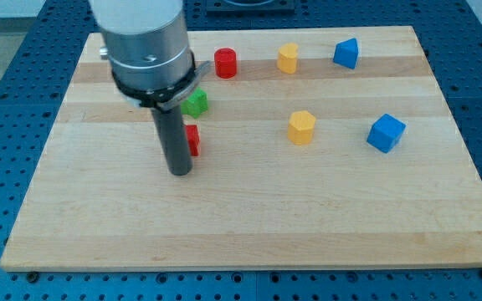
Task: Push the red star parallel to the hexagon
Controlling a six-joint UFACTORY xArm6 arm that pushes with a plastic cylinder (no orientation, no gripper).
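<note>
Nearest, my tip (180, 171) sits just left of the half-hidden red block (193, 140); no claw shows.

Bystander blocks on the wooden board

A red cylinder (225, 63) sits at upper centre, a yellow block (287, 58) right of it, and a blue block (346, 53) further right. A green block (196, 103) lies centre-left; a blue cube (386, 133) sits at mid-right on the wooden board (308, 209).

Wood board (249, 226), red (225, 63), green (197, 103), yellow (302, 127), blue blocks (386, 133), approx seven.
</note>
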